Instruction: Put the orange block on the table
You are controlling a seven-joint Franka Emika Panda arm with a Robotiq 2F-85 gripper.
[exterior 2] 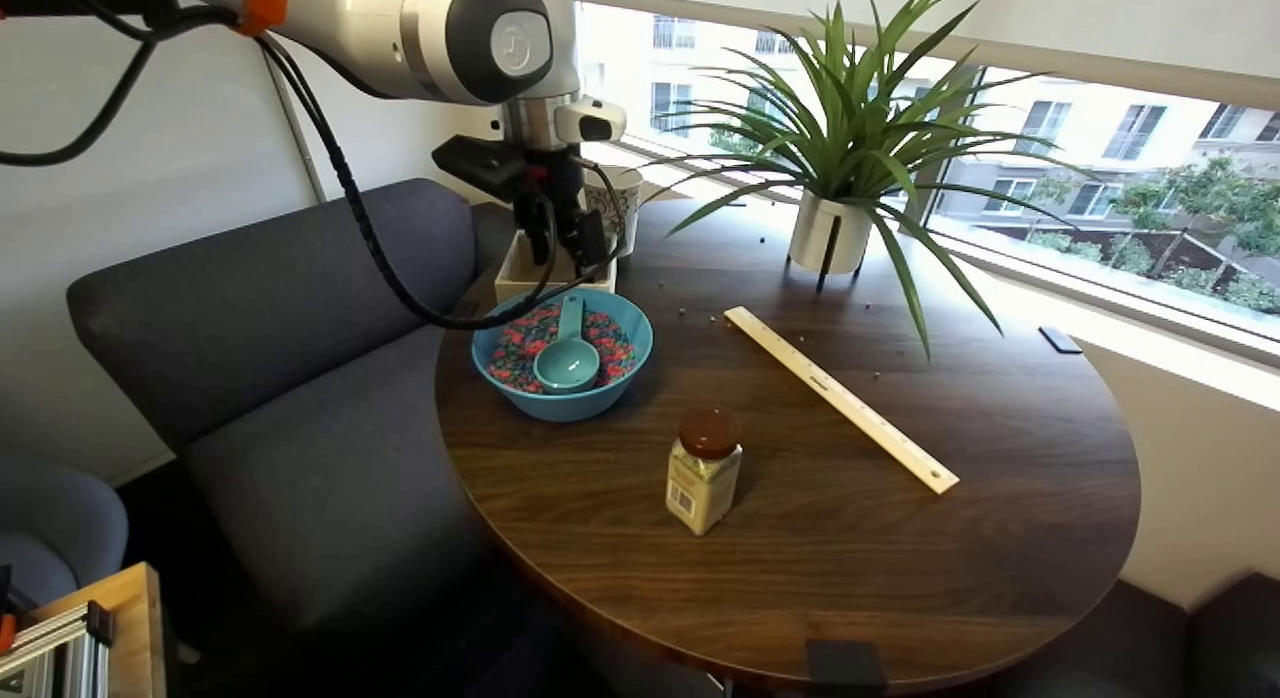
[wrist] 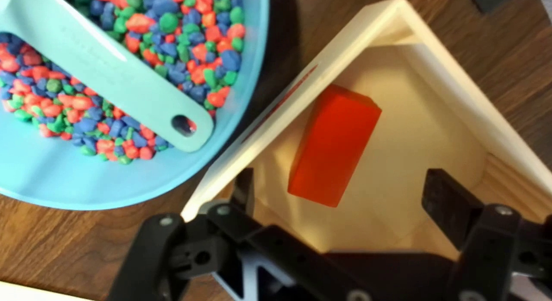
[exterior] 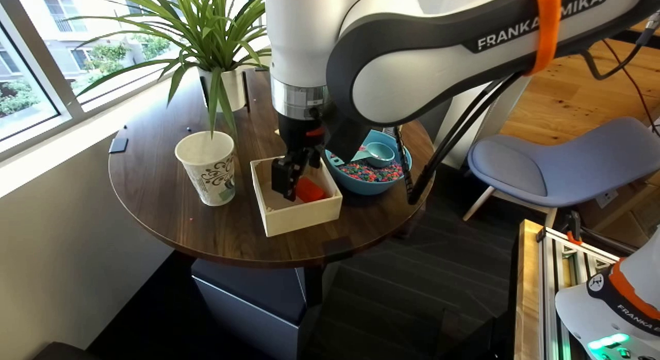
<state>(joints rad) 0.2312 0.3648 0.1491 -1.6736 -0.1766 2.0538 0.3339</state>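
The orange block [wrist: 334, 145] lies inside the square cream tray [wrist: 468, 83], close to the wall on the bowl's side. It also shows in an exterior view as the orange block [exterior: 311, 191], partly behind a black finger; elsewhere the tray [exterior 2: 512, 273] wall and the gripper hide it. My gripper [wrist: 338, 180] points down over the tray, its jaws wide apart and nothing held. In the wrist view the block lies ahead of and between the fingertips, touching neither; one finger [wrist: 245, 186] overlaps the tray wall. Under the tray is the round dark brown table [exterior: 154, 195].
Beside the tray stands a blue bowl [exterior 2: 560, 406] of coloured gravel with a teal scoop [exterior 2: 567, 363]. A paper cup [exterior: 209, 169] is on the tray's far side. A seasoning jar [exterior 2: 703, 478], wooden ruler [exterior 2: 840, 398] and potted plant [exterior 2: 830, 233] stand or lie on the table.
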